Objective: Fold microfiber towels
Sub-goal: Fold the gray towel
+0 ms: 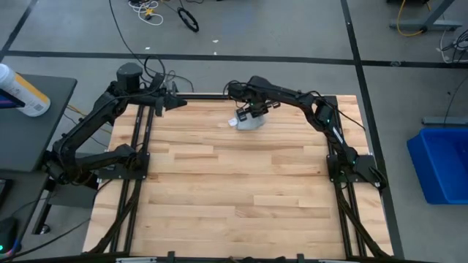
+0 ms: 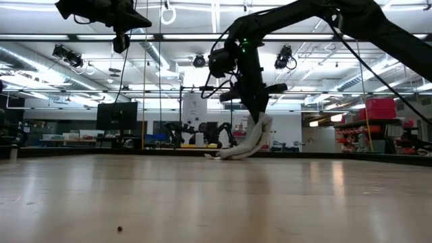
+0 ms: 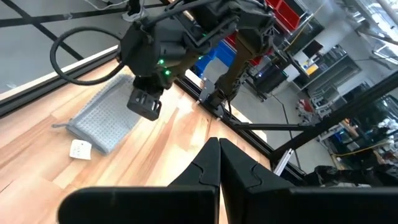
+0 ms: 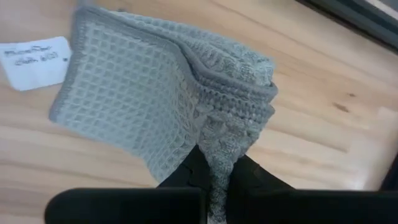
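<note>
microfiber towel (image 4: pixel 168 99) pinched by right gripper (image 4: pixel 217 177), white tag (image 4: pixel 34 61) beside.

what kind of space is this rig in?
Probably a robotics lab or workshop. The low view shows open ceiling pipes, a monitor on a bench and red shelving; cables lie on the taped floor beside the wooden table.

The grey-blue microfiber towel (image 4: pixel 155 106), with waffle texture, darker stitched edge and a white tag (image 4: pixel 35 61) at one corner, lies folded in layers at the far middle of the table, one end lifted up.
</note>
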